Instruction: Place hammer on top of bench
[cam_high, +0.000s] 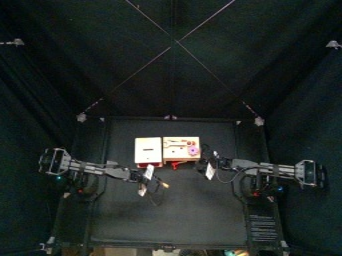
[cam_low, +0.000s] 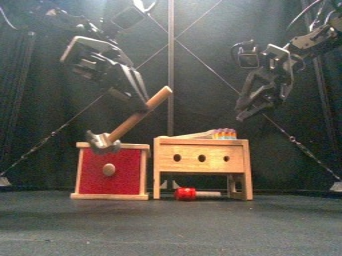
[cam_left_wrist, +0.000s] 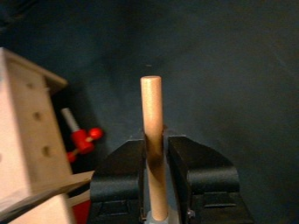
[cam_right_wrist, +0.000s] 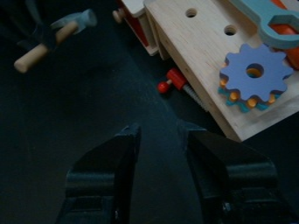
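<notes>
Enclosure: black curtains (cam_high: 80, 60) hang on all sides, creased in soft vertical folds. Frame: thin metal poles (cam_low: 171, 60) stand upright and cross diagonally behind the work area; pale lines (cam_high: 171, 45) form an X overhead. Surface: small black table (cam_high: 160, 215), matte, faintly lit along its front edge.

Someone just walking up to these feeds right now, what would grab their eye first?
Probably the hammer, held aloft by its wooden handle in the left hand, head hanging over the red-fronted block. Beside that block stands the tan bench, with a blue gear on top and a small red piece lying under it. The right hand hovers empty beside the bench.
</notes>
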